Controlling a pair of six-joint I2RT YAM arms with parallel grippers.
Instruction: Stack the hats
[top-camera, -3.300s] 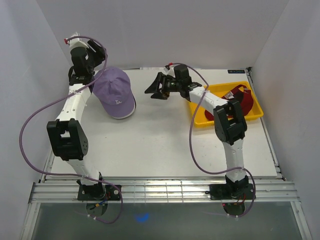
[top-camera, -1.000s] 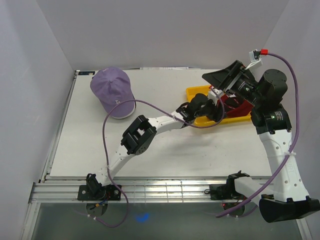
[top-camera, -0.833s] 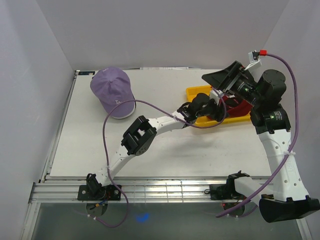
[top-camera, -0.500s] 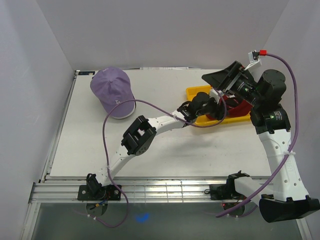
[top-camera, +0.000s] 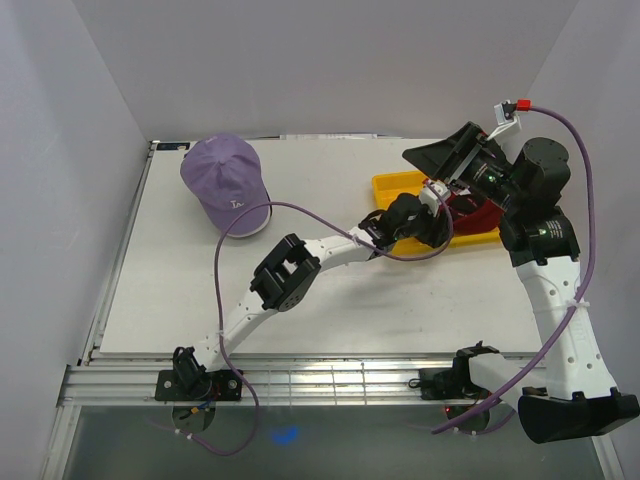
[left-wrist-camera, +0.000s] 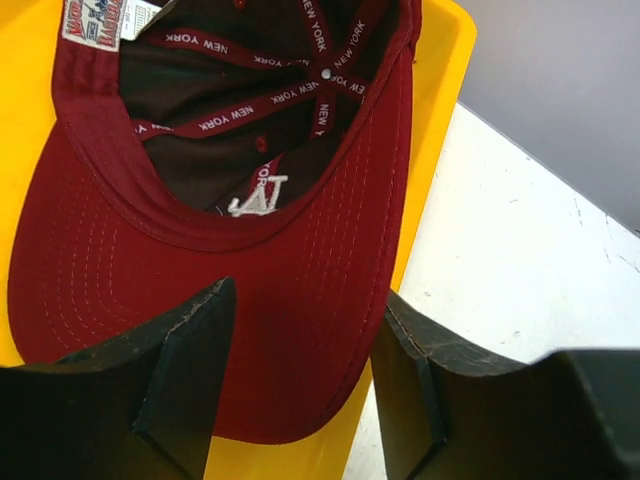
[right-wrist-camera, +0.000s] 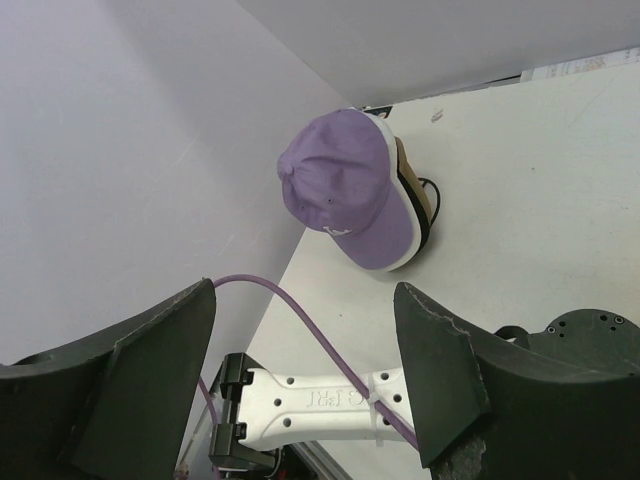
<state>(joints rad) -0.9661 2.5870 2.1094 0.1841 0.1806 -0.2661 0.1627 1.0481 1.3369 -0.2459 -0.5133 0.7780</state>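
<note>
A red hat (left-wrist-camera: 250, 270) lies upside down in the yellow tray (left-wrist-camera: 440, 100), brim towards me. My left gripper (left-wrist-camera: 305, 370) is open, with one finger on each side of the brim's tip, just above it. From above, the left gripper (top-camera: 432, 215) reaches across to the red hat (top-camera: 478, 215) at the tray (top-camera: 395, 183). The purple hat (top-camera: 225, 185) tops a stack at the back left. The right wrist view shows the purple hat (right-wrist-camera: 345, 185) over white, tan and black edges. My right gripper (top-camera: 437, 160) is open, empty and raised above the tray.
The left arm stretches diagonally across the table's middle (top-camera: 330, 245), with its purple cable looping above it. White walls close in the back and both sides. The tray sits at the table's back right, close to the right arm's upper link (top-camera: 540, 235).
Earlier the left gripper was by the purple hat and the right gripper was over the table's middle. Now the left arm reaches into the tray, edging onto the red brim. The right arm is raised.
</note>
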